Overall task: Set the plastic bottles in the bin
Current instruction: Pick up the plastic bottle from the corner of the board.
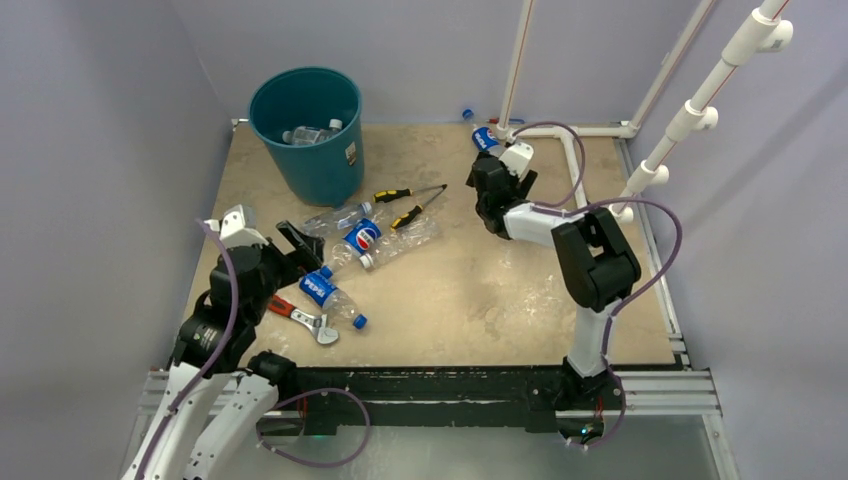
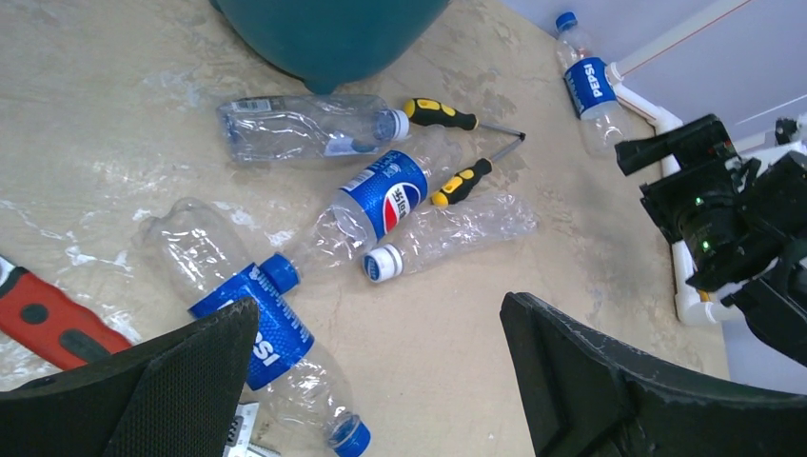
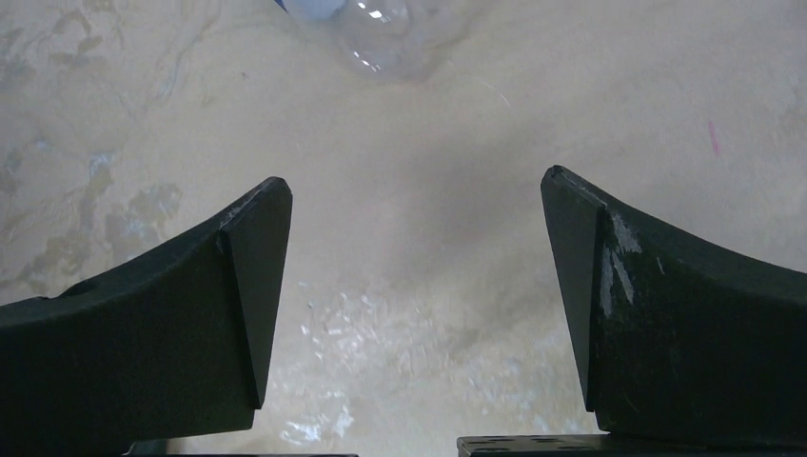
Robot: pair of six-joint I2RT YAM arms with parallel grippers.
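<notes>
Plastic bottles lie scattered on the mottled beige tabletop, grey walls around; teal bin stands far left. Left gripper and right gripper: jaws wide apart.

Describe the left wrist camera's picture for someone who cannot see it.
Several clear plastic bottles, some with blue Pepsi labels, lie on a beige table beside two yellow-and-black screwdrivers, near a round teal plastic bin. The open left gripper frames the bottom edge.
</notes>
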